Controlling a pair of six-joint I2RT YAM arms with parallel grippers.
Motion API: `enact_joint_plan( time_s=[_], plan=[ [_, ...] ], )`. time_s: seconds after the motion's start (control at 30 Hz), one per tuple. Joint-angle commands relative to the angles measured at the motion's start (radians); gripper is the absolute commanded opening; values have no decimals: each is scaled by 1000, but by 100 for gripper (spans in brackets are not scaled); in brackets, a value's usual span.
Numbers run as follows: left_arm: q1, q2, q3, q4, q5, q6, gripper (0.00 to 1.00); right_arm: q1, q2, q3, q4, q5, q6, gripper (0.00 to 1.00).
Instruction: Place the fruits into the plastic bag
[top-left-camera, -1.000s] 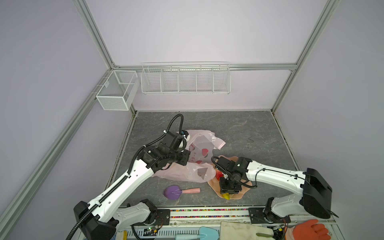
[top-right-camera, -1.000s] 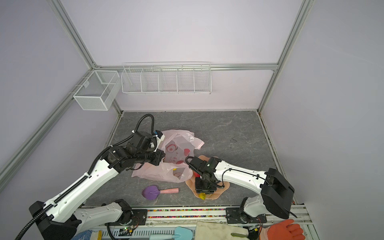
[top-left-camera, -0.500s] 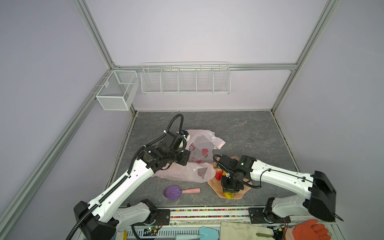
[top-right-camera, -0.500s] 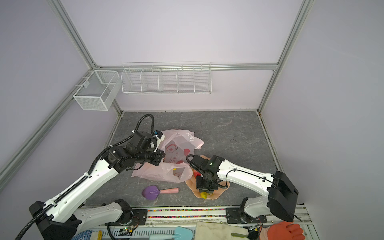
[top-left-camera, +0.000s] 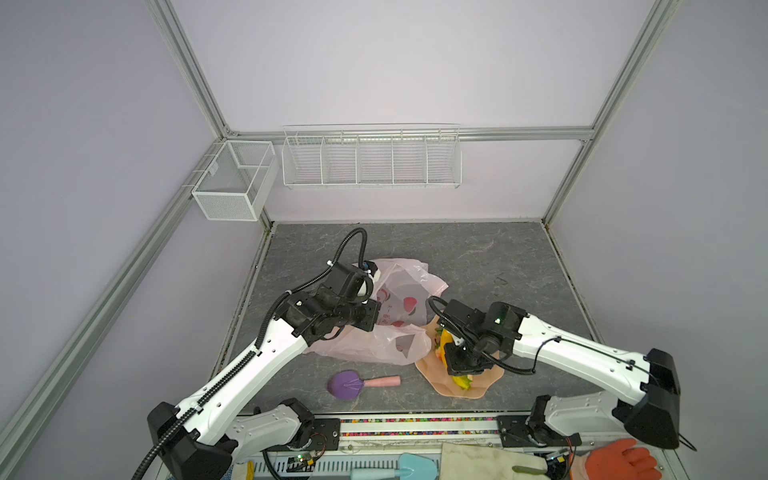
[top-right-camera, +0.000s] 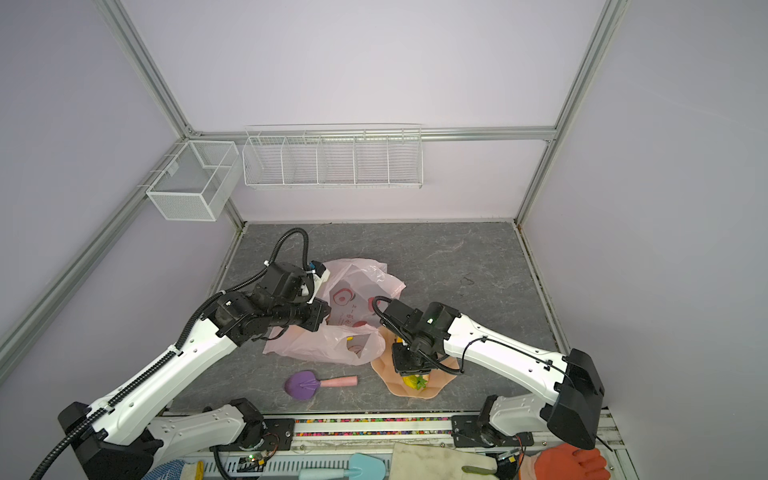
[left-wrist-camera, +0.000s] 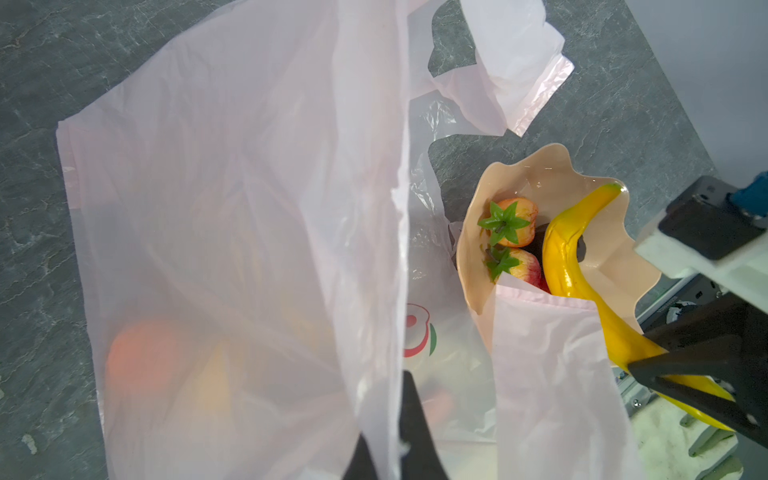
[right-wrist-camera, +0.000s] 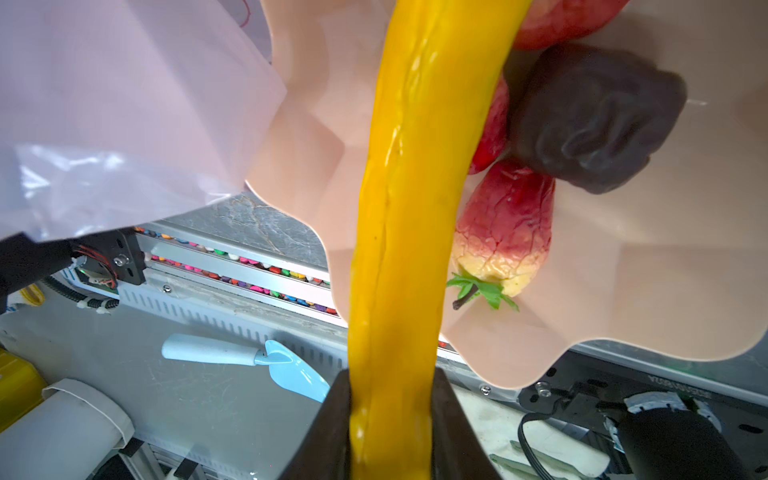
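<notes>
The pale pink plastic bag (top-left-camera: 399, 299) lies crumpled at mid table. My left gripper (left-wrist-camera: 386, 415) is shut on a fold of its film and holds that edge up. Through the film an orange (left-wrist-camera: 145, 357) shows inside. Beside the bag's mouth stands the peach wavy bowl (left-wrist-camera: 540, 166). My right gripper (right-wrist-camera: 390, 378) hangs over the bowl, shut on a yellow banana (right-wrist-camera: 415, 208) that slants up out of it. Two strawberries (left-wrist-camera: 509, 222) and a dark brown-purple piece (right-wrist-camera: 590, 120) lie in the bowl.
A purple scoop (top-left-camera: 347, 384) with a pink handle lies on the table in front of the bag. One white wire basket hangs on the back wall, another on the left wall. A blue spatula (right-wrist-camera: 245, 357) and gloves (top-left-camera: 619, 461) lie beyond the front rail.
My right gripper's jaws have closed on the banana over the bowl, and that arm has lifted slightly. The left arm and the bag have not moved.
</notes>
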Motion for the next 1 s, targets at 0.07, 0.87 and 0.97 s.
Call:
enact_joint_plan(
  time_s=[0.07,0.87,0.97],
  plan=[
    [2,5,20,-8,14,5,0,7,13,39,-57,51,-180,11],
    [1,29,64,-36,22,35,0,-25,363,345,-50,184,-610,6],
    [2,29,70,-36,23,40,0,-41,389,361,-28,158,-623,6]
  ],
)
